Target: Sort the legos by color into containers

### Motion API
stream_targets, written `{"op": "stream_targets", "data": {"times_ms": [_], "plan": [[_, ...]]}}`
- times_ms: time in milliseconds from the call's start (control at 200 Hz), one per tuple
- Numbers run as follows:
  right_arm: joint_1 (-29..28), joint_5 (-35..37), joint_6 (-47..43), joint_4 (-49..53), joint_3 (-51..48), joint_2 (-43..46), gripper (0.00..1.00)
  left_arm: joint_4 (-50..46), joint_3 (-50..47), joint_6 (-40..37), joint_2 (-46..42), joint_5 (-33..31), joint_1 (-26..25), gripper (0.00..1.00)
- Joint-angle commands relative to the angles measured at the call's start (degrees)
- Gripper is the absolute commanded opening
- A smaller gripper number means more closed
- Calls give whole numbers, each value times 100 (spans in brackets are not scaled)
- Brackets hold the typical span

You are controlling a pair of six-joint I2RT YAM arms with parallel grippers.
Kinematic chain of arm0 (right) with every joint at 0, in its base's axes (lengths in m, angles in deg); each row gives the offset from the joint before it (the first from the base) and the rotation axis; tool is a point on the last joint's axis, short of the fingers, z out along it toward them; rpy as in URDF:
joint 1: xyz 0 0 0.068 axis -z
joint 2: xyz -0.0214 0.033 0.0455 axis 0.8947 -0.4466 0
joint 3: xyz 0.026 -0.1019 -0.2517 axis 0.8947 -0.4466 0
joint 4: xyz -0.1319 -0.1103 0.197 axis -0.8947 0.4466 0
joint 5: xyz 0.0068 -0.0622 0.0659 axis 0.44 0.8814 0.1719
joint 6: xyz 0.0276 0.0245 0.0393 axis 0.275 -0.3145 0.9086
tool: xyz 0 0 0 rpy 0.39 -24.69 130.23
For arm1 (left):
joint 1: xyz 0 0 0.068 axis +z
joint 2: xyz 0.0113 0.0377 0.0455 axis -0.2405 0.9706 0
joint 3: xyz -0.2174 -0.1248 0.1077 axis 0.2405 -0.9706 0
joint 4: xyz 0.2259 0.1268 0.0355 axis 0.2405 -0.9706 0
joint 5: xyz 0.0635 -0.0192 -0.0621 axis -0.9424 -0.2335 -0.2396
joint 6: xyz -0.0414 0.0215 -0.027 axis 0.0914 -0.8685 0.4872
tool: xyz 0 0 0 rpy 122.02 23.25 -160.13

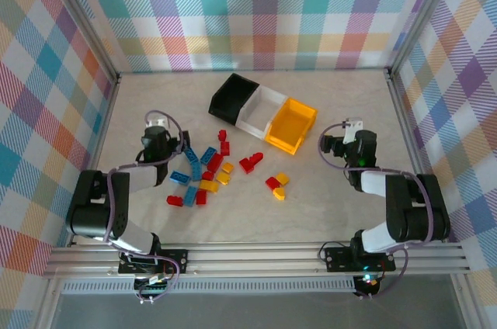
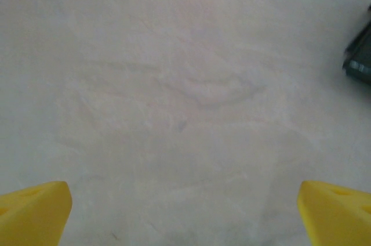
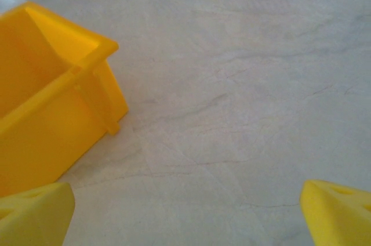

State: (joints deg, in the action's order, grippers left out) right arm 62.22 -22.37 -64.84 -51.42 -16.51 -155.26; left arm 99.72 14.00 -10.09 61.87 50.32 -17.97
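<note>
Plaid walls are enclosing a pale marbled table. Three joined bins are sitting in a row, its long axis running diagonally from black at far left to yellow at near right. Red, yellow and blue legos are lying scattered in front of them, left of centre. Both the left gripper and the right gripper are standing released, holding nothing.

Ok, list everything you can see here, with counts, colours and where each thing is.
table: one, pale marbled, under everything
walls: three, plaid, around the table
bins: three joined in a row, black, white, yellow, mid-table, looking empty
legos: about twenty, red, blue and yellow, loose in front of the bins
left gripper: one, yellow-tipped, open, over bare table left of the legos
right gripper: one, yellow-tipped, open, beside the yellow bin
</note>
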Motion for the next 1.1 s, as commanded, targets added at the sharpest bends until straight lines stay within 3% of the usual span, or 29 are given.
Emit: {"op": "stream_targets", "data": {"times_ms": [0, 90, 185, 295, 415, 690, 985, 1095], "plan": [[-48, 357, 524, 1357, 520, 558, 100, -966, 226, 346, -582, -340, 42, 100], [-50, 497, 1382, 2623, 1043, 948, 100, -1563, 313, 842, -1049, -464, 45, 100], [-48, 0, 2087, 3939, 1767, 1084, 100, -2742, 734, 1623, -1382, -678, 45, 100], [-46, -555, 2527, 4898, 2425, 1012, 100, -3907, 1394, 1881, -1314, -580, 41, 100], [-50, -694, 2938, 5288, 2730, 1064, 100, -4670, 1855, 2012, -1297, -237, 45, 100], [-125, -1555, 3008, 5839, 3627, 784, 100, -4919, 2130, 1997, -1476, 600, -62, 100], [-473, -1315, 2808, 6369, 4011, 781, 100, -5131, 2281, 1970, -1505, 858, -432, 100], [-481, -1559, 2795, 6411, 4135, 699, 100, -5361, 2492, 1998, -1428, 1062, -597, 100]]}}
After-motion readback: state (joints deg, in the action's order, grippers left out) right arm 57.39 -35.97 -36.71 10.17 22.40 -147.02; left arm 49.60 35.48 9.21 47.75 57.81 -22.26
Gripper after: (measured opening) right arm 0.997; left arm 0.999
